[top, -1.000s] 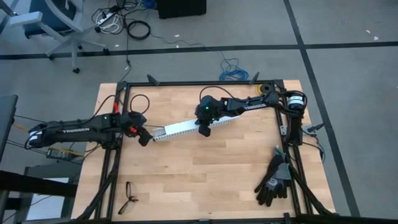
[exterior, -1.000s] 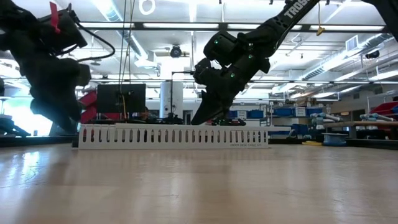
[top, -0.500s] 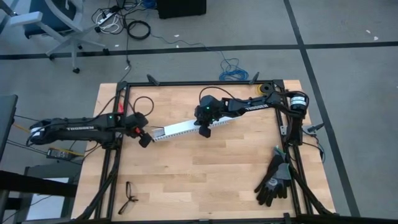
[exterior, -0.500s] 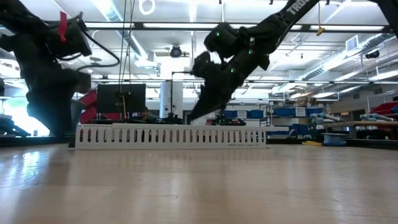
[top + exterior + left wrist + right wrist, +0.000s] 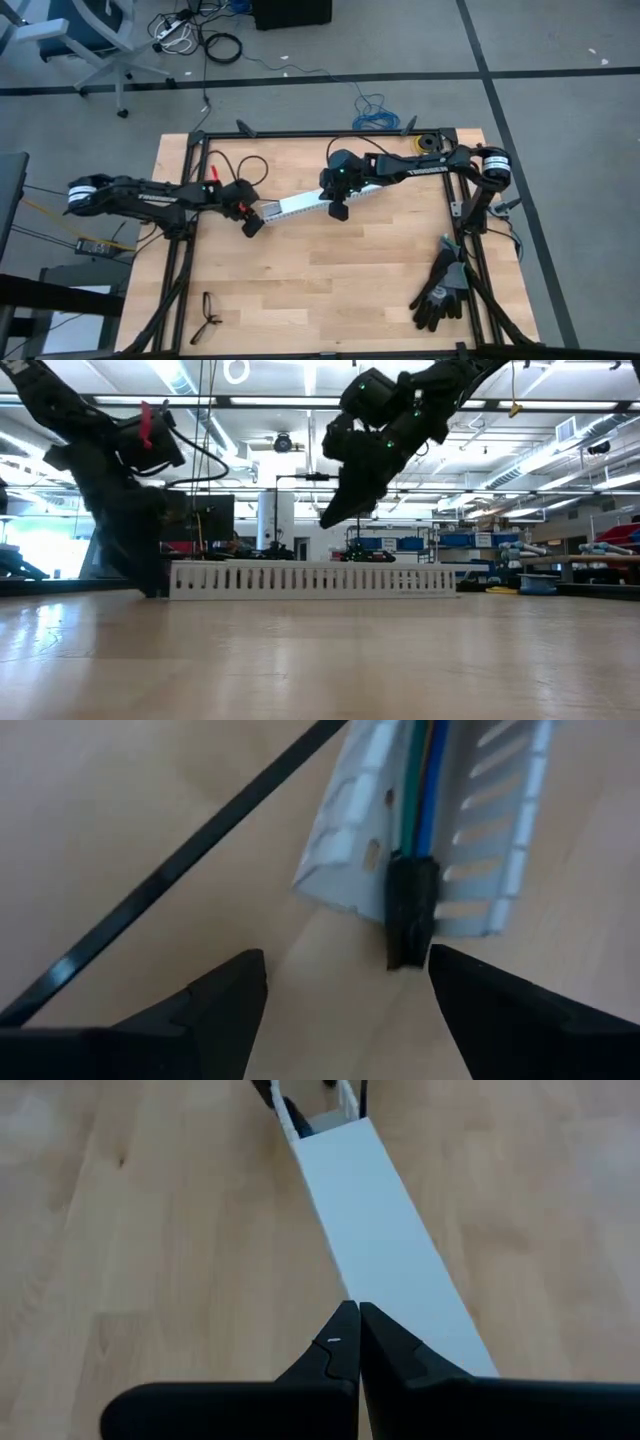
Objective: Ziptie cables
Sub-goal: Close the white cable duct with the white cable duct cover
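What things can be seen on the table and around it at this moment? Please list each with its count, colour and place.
Slotted duct: one, white, middle of the table, covered by a flat lid.
Cables: a few, green, blue and orange, inside the duct, ending in a dark connector at its open end.
Ziptie: one, black, flat on the table beside that end.
Gloves: a pair, black and grey, right edge.
Glasses: one, dark, front left corner.
Left claw: open, at the connector.
Right claw: shut, above the lid.

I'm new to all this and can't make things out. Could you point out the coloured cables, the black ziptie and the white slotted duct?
cables [image 5: 420,770], left wrist view, on the green and blue wires.
ziptie [image 5: 190,855], left wrist view, mid-strip.
white slotted duct [image 5: 312,579], low view, on its slotted side wall.
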{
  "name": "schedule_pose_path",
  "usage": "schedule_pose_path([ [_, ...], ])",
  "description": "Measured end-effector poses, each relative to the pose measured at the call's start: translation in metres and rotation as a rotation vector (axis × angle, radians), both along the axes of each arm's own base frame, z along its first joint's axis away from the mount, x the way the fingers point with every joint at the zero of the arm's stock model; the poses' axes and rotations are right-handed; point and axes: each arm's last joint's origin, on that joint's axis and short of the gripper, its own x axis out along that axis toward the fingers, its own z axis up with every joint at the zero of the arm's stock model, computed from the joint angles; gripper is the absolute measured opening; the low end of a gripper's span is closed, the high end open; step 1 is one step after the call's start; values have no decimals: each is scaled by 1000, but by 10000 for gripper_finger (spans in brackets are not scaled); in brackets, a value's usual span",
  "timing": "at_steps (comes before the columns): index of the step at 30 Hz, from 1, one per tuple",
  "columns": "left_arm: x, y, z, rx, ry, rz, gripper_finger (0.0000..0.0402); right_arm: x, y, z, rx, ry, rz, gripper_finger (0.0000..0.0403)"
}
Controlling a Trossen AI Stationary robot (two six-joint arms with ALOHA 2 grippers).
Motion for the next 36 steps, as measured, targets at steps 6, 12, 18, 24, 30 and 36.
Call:
schedule_pose_path([
  [6, 22, 6, 4, 104, -71, -93, 291, -18, -1, 18, -100, 73, -96, 0],
  [12, 47, 13, 5, 217, -141, -181, 291, -29, 0, 32, -169, 92, -156, 0],
  [18, 55, 15, 22, 246, -105, -240, 291, -38, 1, 33, -205, 163, -187, 0],
  [24, 54, 15, 48, 329, -176, -294, 291, -39, 1, 32, -196, 179, -197, 0],
  [30, 41, 15, 64, 449, -172, -256, 291, -40, 1, 32, -193, 181, -200, 0],
  [36, 44, 16, 65, 494, -190, -271, 291, -43, 2, 17, -172, 177, -222, 0],
])
